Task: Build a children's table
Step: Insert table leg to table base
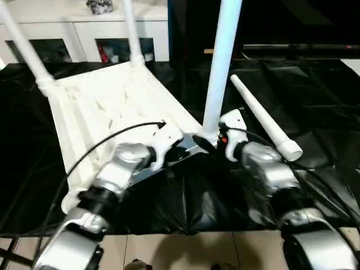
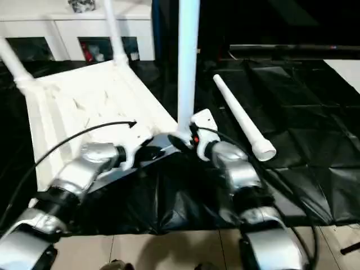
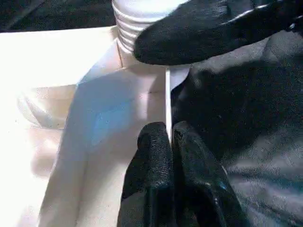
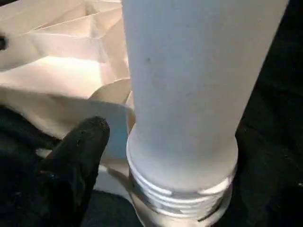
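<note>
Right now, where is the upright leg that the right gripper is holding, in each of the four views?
Left eye view: upright leg stands at centre, from the top edge down to the tabletop's near corner.
Right eye view: centre, slightly left.
Left wrist view: its ribbed base at the top.
Right wrist view: large, right of centre.
Shared landmark: the ribbed threaded end above the corner socket.

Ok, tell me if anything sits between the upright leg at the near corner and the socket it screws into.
Nothing visible does. The upright leg stands with its threaded end right at the near corner socket of the tabletop, threads still exposed. The right tool is at its base; the spare leg lies aside on the black sheet.
</note>
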`<state>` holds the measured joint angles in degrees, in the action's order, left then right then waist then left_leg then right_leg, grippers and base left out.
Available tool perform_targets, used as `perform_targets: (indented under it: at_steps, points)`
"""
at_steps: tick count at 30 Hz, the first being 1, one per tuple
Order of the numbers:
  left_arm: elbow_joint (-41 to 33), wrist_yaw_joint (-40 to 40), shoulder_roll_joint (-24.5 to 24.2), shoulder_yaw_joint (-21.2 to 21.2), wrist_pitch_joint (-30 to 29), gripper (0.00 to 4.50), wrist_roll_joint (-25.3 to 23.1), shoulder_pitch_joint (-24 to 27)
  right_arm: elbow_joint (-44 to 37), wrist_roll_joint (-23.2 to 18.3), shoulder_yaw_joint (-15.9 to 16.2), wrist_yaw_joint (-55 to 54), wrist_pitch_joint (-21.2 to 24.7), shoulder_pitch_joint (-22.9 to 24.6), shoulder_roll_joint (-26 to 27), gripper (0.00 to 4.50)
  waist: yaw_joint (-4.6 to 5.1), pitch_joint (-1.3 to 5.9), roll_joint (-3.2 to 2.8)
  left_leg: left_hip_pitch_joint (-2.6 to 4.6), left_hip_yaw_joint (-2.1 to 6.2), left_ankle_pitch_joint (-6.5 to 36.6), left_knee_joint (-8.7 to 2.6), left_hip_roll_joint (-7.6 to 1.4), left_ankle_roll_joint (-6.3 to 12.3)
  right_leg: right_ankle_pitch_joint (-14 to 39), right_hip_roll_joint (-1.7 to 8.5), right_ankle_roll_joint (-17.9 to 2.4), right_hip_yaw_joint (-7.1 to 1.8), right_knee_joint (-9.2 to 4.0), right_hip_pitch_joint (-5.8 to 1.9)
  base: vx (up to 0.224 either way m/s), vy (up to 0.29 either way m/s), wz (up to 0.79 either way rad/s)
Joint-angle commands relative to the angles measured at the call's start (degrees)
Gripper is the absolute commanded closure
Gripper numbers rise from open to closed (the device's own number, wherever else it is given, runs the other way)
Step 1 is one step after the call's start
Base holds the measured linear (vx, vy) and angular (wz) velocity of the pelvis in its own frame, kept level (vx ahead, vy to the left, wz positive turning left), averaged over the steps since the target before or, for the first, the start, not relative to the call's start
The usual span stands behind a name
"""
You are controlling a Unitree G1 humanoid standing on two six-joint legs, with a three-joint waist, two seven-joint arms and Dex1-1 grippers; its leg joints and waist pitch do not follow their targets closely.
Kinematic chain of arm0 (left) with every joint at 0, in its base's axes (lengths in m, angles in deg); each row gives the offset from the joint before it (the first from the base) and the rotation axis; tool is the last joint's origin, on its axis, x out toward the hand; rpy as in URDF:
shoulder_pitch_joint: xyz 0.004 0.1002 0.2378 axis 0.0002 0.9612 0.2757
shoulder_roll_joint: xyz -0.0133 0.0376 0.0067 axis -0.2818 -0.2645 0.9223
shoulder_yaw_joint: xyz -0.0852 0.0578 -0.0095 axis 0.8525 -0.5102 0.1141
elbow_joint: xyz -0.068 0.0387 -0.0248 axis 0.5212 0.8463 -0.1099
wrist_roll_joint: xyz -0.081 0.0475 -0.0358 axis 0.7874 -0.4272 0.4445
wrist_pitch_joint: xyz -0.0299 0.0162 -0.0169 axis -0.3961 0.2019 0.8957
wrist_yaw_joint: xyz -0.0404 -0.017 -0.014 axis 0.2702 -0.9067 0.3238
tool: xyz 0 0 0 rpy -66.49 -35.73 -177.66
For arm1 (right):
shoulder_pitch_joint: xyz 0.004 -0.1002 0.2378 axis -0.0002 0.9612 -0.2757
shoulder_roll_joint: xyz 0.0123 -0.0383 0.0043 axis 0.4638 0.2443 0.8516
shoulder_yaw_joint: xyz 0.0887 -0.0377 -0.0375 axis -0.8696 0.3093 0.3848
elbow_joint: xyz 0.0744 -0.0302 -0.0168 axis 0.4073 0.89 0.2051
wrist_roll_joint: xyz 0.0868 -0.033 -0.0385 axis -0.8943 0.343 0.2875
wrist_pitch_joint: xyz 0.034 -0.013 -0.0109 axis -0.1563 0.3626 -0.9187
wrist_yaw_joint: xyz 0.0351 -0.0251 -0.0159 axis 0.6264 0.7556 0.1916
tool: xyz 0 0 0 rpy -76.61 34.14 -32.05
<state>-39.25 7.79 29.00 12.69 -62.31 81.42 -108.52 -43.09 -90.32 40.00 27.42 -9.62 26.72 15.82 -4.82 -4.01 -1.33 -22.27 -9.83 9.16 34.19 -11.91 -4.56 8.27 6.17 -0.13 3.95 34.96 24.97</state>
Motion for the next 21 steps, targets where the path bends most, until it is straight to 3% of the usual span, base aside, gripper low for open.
perform_targets:
  at_steps: [1,2,6,11,15,21]
  points:
    - [-4.5,-4.7,-0.3,-0.2,3.6,4.5,3.1,0.1,-3.3,-0.9,2.8,6.7,-0.3,0.5,-1.3,0.4,-0.26,4.93,0.66,0.61,-0.25,16.0,-4.0,-0.33,2.34,19.1,1.44,-10.1,-1.45,-4.46,-3.84,0.0,0.0,0.0]
    - [-6.1,-8.6,-1.6,-0.6,3.7,4.5,4.4,1.0,-4.7,-1.4,3.0,10.9,0.2,1.1,-3.6,0.4,-0.49,4.99,0.71,0.67,-0.32,15.9,-3.93,-0.35,2.54,18.6,1.43,-10.4,-1.46,-4.42,-3.85,0.0,0.0,0.0]
    - [-7.3,-11.4,-2.6,-1.0,3.7,4.5,5.4,1.6,-5.5,-1.7,3.1,13.8,0.1,1.4,-5.1,0.4,-0.93,5.04,0.49,1.01,-0.61,15.0,-3.68,-0.52,3.12,15.7,1.29,-12.4,-1.64,-4.14,-3.45,0.0,0.0,0.0]
    - [-9.6,-18.4,-6.4,-2.1,3.1,4.5,6.4,3.1,-7.8,-2.7,3.9,20.4,1.7,2.5,-8.8,0.4,-1.8,5.13,0.17,1.04,-0.53,14.9,-3.74,-0.69,2.67,14.8,1.26,-12.7,-1.62,-3.76,-3.55,0.0,0.0,0.0]
    - [-10.4,-20.1,-7.6,-2.0,2.9,4.5,6.6,3.7,-9.6,-3.1,4.7,22.6,2.3,3.5,-9.9,0.4,-1.85,4.95,0.32,1.0,-0.49,16.4,-3.91,-0.63,2.02,16.9,1.3,-11.9,-1.64,-4.02,-3.51,0.0,0.0,0.0]
    - [-11.0,-21.3,-8.3,-2.1,2.5,4.5,6.8,4.1,-10.5,-3.3,5.1,24.4,2.9,4.0,-10.2,0.83,-1.83,4.96,0.37,0.79,-0.34,16.3,-4.0,-0.58,1.61,19.0,1.42,-10.8,-1.6,-4.16,-3.58,0.0,0.0,0.0]
